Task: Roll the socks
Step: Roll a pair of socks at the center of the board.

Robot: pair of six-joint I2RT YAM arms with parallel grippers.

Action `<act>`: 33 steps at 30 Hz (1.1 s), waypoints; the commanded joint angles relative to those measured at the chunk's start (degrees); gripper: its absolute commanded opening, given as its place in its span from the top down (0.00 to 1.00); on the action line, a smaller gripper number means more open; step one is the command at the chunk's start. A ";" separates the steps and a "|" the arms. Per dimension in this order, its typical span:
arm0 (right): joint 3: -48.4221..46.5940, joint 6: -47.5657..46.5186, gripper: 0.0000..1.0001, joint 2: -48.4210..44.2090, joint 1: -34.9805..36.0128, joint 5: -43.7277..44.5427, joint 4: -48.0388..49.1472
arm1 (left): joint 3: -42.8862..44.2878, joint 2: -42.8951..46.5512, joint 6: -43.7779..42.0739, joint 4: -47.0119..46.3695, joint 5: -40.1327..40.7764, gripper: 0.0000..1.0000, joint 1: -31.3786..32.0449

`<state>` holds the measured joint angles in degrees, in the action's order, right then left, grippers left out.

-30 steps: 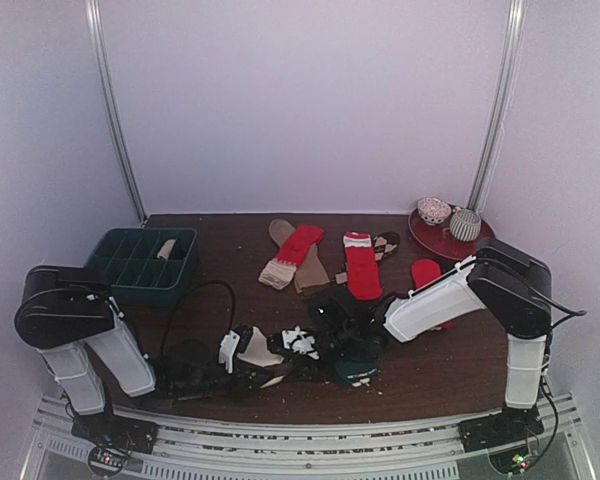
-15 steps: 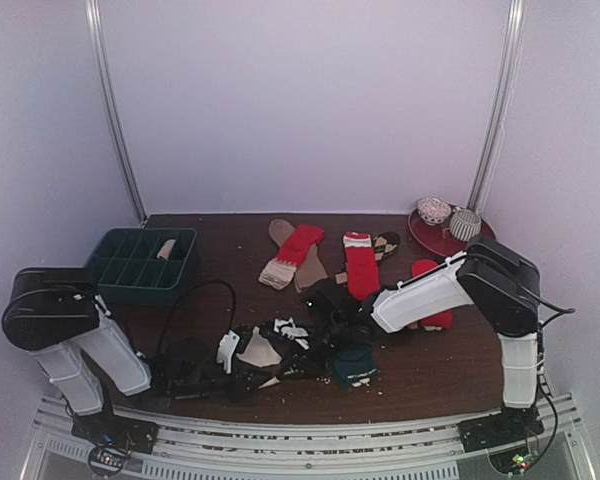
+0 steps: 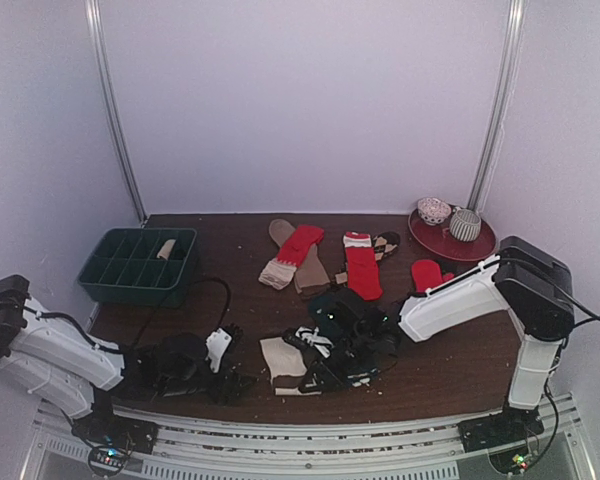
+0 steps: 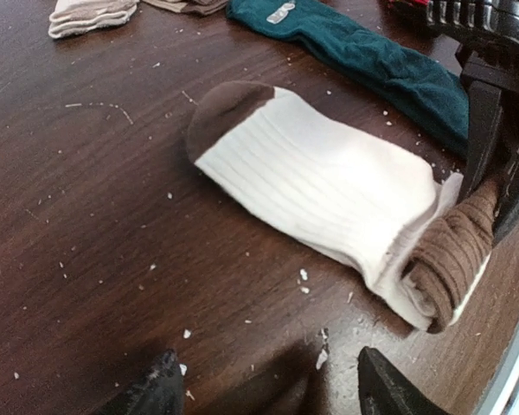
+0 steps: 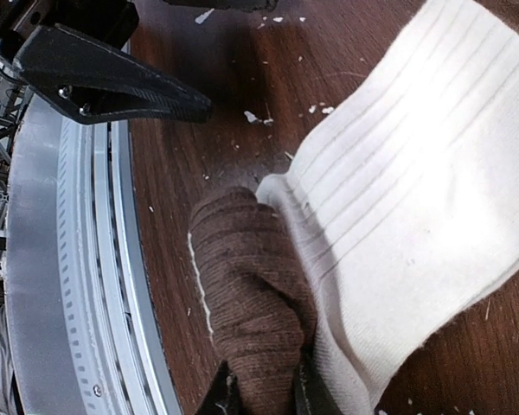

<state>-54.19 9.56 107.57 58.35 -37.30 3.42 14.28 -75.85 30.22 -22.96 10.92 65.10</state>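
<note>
A cream sock with a brown toe lies flat at the near centre of the dark wooden surface; the right end effector is clamped on its brown cuff, which is curled over, seemingly just the start of a roll; the left end effector hovers just left, spread wide and empty; the teal sock and the farther red socks lie unrolled, so most of the task appears to remain.

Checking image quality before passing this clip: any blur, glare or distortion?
Top external: soft and dim, little detail on the table. Left wrist: cream sock crisp, pale sheen on the wood. Right wrist: sock sharp, rail bowed by the lens.
</note>
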 commanded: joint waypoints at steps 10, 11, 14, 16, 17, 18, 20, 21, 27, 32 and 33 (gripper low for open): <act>-13.33 -3.57 0.86 8.26 0.39 9.51 -31.89 | -7.23 5.42 -16.53 -23.67 -12.52 0.28 1.82; -14.11 -4.12 0.86 9.30 0.37 9.27 -32.39 | -7.14 5.02 -17.44 -24.30 -13.24 0.28 1.87; -15.27 -4.78 0.86 11.00 0.30 7.78 -32.72 | -6.70 1.86 -19.37 -27.57 -14.24 0.26 1.89; -15.62 -5.02 0.86 11.63 0.32 6.53 -32.46 | -6.34 -1.60 -20.09 -31.34 -14.16 0.24 2.00; -15.67 -5.12 0.86 11.90 0.22 5.89 -32.12 | -6.04 -3.66 -20.45 -33.54 -14.23 0.23 2.13; -15.82 -5.28 0.86 12.28 0.08 5.36 -32.00 | -5.60 -5.58 -20.80 -35.10 -14.60 0.23 2.21; -16.42 -5.99 0.86 13.07 -0.25 5.07 -32.37 | -3.91 -9.71 -21.38 -37.02 -15.81 0.23 2.46; -16.83 -6.38 0.86 13.43 -0.47 5.02 -32.57 | -2.58 -11.78 -21.54 -37.55 -16.28 0.24 2.62; -17.05 -7.88 0.87 14.16 -1.12 4.50 -33.13 | 1.88 -21.49 -21.61 -42.00 -17.28 0.25 3.42; -16.56 -7.98 0.86 14.14 -1.37 3.70 -32.63 | 3.60 -24.04 -21.55 -41.12 -19.00 0.35 3.54; -16.51 -8.02 0.87 14.17 -1.51 3.51 -32.52 | 3.78 -24.58 -21.41 -40.85 -19.50 0.39 3.56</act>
<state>-73.89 2.52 116.55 57.01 -40.60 -23.77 16.58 -98.85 9.76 -60.34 -5.98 68.36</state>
